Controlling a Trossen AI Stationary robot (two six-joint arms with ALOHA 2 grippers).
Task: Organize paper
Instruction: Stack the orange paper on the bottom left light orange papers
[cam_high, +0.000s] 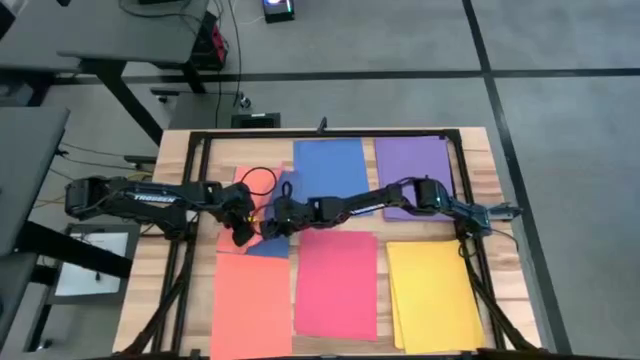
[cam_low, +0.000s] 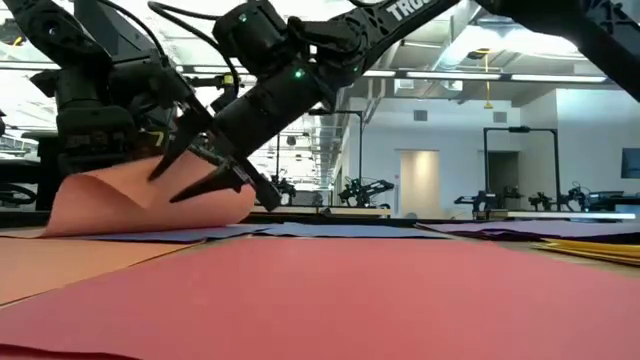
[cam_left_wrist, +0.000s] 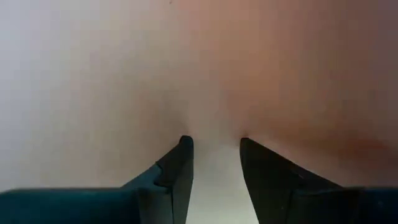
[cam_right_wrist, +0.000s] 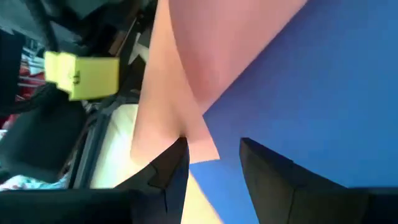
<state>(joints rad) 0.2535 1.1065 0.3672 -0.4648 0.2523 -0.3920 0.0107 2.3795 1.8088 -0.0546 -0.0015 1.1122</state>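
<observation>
A salmon sheet of paper (cam_high: 250, 205) lies at the far left, partly over a blue sheet (cam_high: 268, 250). In the low view the salmon sheet (cam_low: 120, 200) bows up off the table. My left gripper (cam_high: 240, 235) is open at that sheet's near part, and salmon paper (cam_left_wrist: 280, 74) fills its wrist view. My right gripper (cam_high: 272, 222) is open at the sheet's right edge, over the blue sheet (cam_right_wrist: 311, 93). Blue (cam_high: 328, 165), purple (cam_high: 412, 170), salmon-orange (cam_high: 252, 305), pink-red (cam_high: 335, 285) and yellow (cam_high: 432, 295) sheets lie flat. My left gripper has both fingertips (cam_left_wrist: 185, 144) against the salmon sheet's surface, fingers apart; which part of the sheet this is does not show. My right gripper touches the salmon sheet near its corner (cam_right_wrist: 186, 134) with one fingertip (cam_right_wrist: 179, 146), coming slanting down from the table's right. The sheet bows up there, and its other finger stands over the blue sheet.
A black frame (cam_high: 330, 133) runs round the table's far part and sides. A black cable loop (cam_high: 258, 180) lies over the salmon sheet. Benches and other arms stand in the room behind.
</observation>
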